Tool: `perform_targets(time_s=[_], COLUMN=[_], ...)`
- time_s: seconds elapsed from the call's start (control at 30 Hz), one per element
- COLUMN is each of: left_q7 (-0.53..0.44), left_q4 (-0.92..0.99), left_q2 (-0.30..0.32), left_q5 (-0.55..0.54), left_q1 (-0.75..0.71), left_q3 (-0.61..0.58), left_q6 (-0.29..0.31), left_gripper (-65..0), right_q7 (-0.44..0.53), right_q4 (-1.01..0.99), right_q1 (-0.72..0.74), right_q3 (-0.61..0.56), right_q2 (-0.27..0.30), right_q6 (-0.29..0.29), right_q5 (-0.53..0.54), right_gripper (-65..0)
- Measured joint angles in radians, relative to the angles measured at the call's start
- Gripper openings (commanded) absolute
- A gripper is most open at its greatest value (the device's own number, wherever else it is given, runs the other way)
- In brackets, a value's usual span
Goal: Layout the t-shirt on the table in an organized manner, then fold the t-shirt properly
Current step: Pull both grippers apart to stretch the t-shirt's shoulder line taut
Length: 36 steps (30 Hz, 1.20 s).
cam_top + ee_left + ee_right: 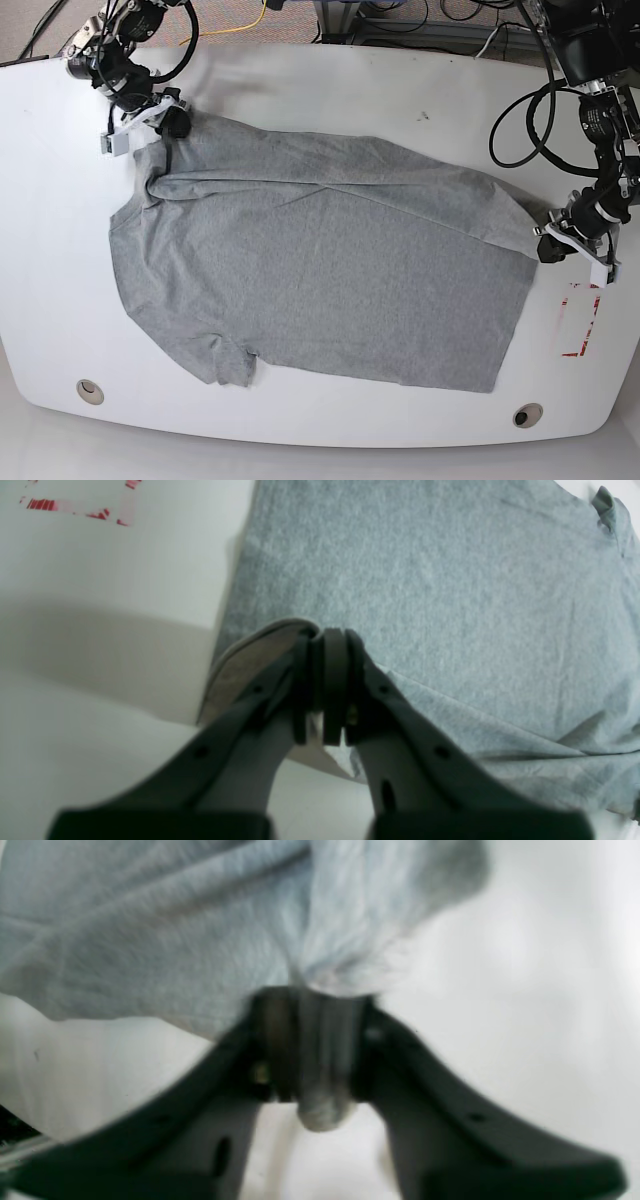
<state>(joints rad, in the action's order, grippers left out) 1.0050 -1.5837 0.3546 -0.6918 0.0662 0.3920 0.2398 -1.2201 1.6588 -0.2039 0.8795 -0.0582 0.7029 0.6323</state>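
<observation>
Table (330, 430): glossy white top, curved edges, filling most of the base view. Two round grommets near the front edge, one (90, 390) below the shirt's sleeve end, the other (527, 414) below its hem end. Red tape outline (578, 322) just off the shirt's hem side. Beyond the far edge: brownish floor and a tangle of cables (400, 15).

Shirt (320, 290): heather grey, spread over the middle of the table. Long axis runs across the table, a little skewed; one sleeve (228, 362) juts toward the front edge at the end nearer the right arm, straight hem at the end nearer the tape. The far edge is doubled over onto the body in a long diagonal fold.

Left gripper (327, 680): at the shirt's corner beside the tape. Fingers pressed together on a lifted edge of the fabric.

Right gripper (310, 1050): at the shirt's far corner, opposite the tape end. Fingers close together with a wad of grey cloth bunched between them; view blurred.

Only the base view gives the whole shirt and both arms. The left wrist view alone shows the turned-up edge at the pinch, with the tape (75, 507) off past the shirt's edge. The right wrist view alone shows the cloth gathered between the fingers.
</observation>
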Motion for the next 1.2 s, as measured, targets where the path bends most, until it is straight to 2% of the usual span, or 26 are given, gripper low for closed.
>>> perform_targets(time_s=[0.03,0.3,0.53,0.77,1.03,1.2], left_q7=[0.0,0.0,0.0,0.003,0.003,0.004], left_q4=[0.0,0.0,0.0,-0.005,-0.038,-0.074], left_q2=[0.0,0.0,0.0,0.023,0.032,0.034], left_q5=[0.0,0.0,0.0,-0.005,-0.006,-0.004], left_q1=[0.0,0.0,-0.002,-0.006,-0.005,-0.001], left_q3=[0.0,0.0,0.0,0.002,0.006,0.006], left_q6=[0.0,0.0,0.0,0.006,0.076,0.122], left_gripper=[-65.0,-65.0,-65.0,-65.0,-65.0,-65.0], right_q7=[-0.002,-0.011,-0.124,-0.191,-0.191,-0.192], right_q4=[-0.001,0.032,0.157,0.248,0.259,0.26], right_q1=[0.0,-0.04,-0.106,-0.181,-0.213,-0.195], right_q3=[0.0,-0.004,-0.006,-0.008,-0.004,-0.002], right_q2=[-0.001,-0.005,-0.011,0.014,0.09,0.127], right_q6=[-0.002,-0.003,-0.006,-0.01,-0.01,-0.01], right_q5=[0.0,0.001,-0.011,0.178,0.417,0.487], right_gripper=[-61.5,-62.1,-62.1,-62.1,-62.1,-62.1])
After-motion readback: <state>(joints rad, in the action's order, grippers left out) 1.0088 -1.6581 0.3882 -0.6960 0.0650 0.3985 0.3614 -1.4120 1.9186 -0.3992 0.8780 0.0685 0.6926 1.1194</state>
